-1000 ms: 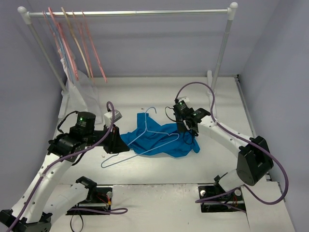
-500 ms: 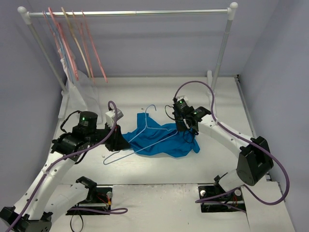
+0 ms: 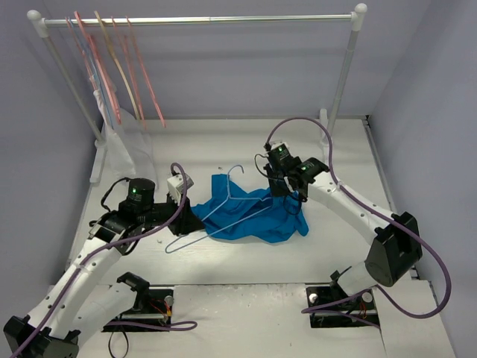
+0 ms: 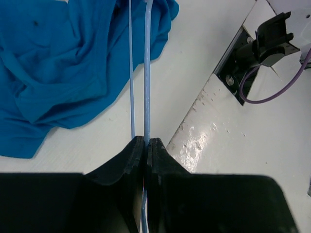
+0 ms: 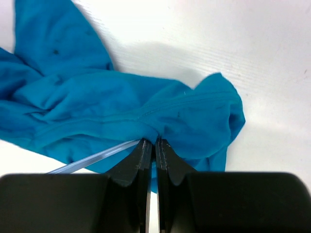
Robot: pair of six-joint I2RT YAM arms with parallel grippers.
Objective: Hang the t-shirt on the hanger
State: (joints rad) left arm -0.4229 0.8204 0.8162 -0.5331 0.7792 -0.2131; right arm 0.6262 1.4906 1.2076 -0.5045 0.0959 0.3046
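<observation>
We now hold the hanger (image 4: 147,73), clamped in the left gripper (image 4: 146,141), slightly deeper into the t-shirt (image 3: 257,220) pinched by the right gripper (image 5: 155,141), so threading advances.

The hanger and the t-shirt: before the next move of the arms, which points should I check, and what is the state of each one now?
1. Left gripper shut on the hanger wire: ok.
2. Right gripper shut on a fold of the t-shirt: ok.
3. Right gripper free of the hanger wire: cannot tell; the wire runs right up to it.
4. T-shirt threaded on the hanger: not ok; it lies crumpled on the table, wire across it.
5. Hook free of cloth: ok.
</observation>
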